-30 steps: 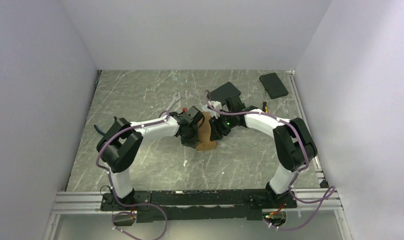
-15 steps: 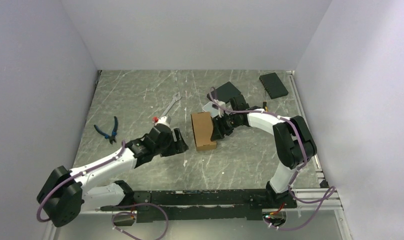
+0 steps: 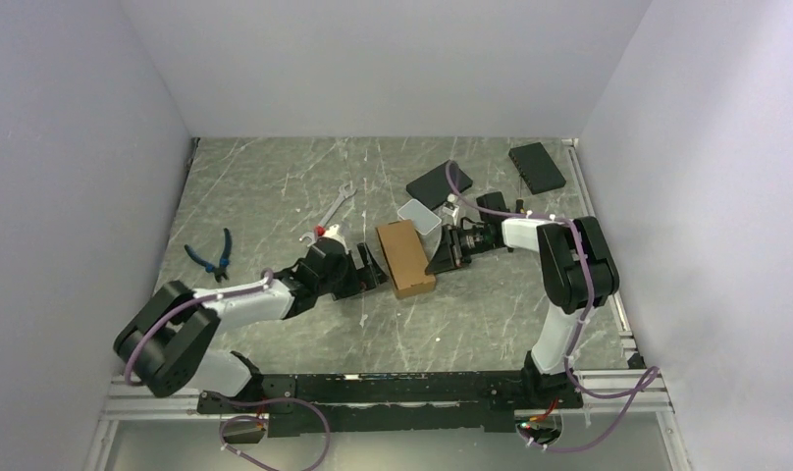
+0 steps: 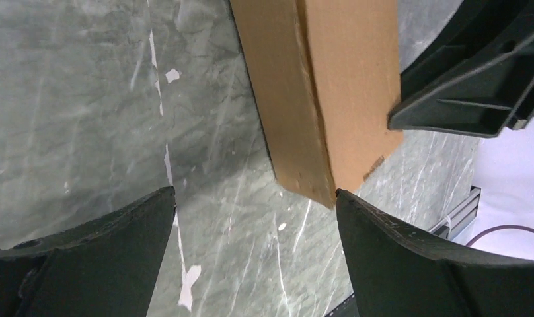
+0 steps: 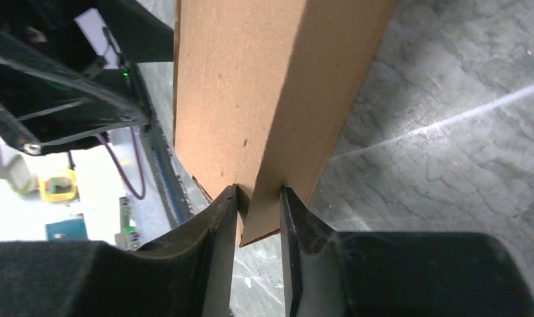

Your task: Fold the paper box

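box (image 3: pixel 404 257): centre of top view, lying on counter (image 3: pixel 275 186) | left gripper (image 4: pixel 254 196): wide open, empty, just left of it | right gripper (image 5: pixel 259 195): pinching its thin edge | handling: likely light, stiff, creasable; grip at edges

paper box (image 3: pixel 405 257): 1, mid-table | black slabs (image 3: pixel 439 183) (image 3: pixel 537 167): 2, both up toward the far right corner | see-through-ish white case (image 3: pixel 419 216): 1 | wrench (image 3: pixel 336 209): 1 | pliers (image 3: pixel 214 255): 1, blue handles, over by the left edge | robot arms (image 3: pixel 245 299) (image 3: pixel 569 265): 2
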Motion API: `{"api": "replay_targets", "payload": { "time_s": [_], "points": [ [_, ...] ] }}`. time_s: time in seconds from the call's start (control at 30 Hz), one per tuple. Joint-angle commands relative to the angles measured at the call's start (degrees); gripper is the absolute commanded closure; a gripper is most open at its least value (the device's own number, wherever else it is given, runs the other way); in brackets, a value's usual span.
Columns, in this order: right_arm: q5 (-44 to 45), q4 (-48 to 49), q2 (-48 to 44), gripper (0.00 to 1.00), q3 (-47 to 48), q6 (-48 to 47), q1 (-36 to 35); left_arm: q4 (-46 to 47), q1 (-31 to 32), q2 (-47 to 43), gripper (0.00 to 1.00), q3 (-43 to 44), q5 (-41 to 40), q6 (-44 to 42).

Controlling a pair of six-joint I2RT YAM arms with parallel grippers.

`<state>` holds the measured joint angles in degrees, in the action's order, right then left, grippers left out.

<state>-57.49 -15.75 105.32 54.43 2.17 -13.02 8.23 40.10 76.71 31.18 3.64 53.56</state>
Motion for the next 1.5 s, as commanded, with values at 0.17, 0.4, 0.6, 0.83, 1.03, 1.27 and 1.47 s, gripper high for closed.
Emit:
{"api": "replay_targets", "payload": {
  "time_s": [0.17, 0.4, 0.6, 0.83, 1.03, 1.27, 1.47],
  "points": [
    [-5.34, 2.69, 4.22, 0.83, -1.45, 2.63, 4.49, 19.80, -1.98, 12.37, 0.01, 1.88, 6.37, 6.54],
    [-4.95, 2.23, 4.72, 0.84, -1.35, 2.34, 4.49, 27.30, -2.22, 18.24, 0.01, 4.52, 10.29, 8.22],
    [-4.34, 1.74, 4.98, 0.84, -1.18, 1.91, 4.49, 33.30, -2.26, 21.40, 0.01, 4.97, 12.91, 10.71],
    [-4.16, 1.67, 5.16, 0.84, -1.09, 1.91, 4.49, 38.38, -2.23, 17.80, 0.03, 1.23, 12.77, 11.63],
    [-2.00, 0.78, 4.10, 0.88, -0.76, 0.93, 3.83, 36.63, -2.17, 18.43, 0.09, 4.74, 16.09, 10.29],
    [5.49, 0.25, -0.61, 0.88, -0.66, 0.13, 3.39, 41.84, -1.11, 24.88, 0.35, 10.41, 20.88, 12.65],
    [4.93, -1.51, 0.27, 0.95, 0.37, -1.22, 2.76, 38.70, 1.28, 27.11, 0.38, 16.27, 22.83, 11.60]
  ]
}}
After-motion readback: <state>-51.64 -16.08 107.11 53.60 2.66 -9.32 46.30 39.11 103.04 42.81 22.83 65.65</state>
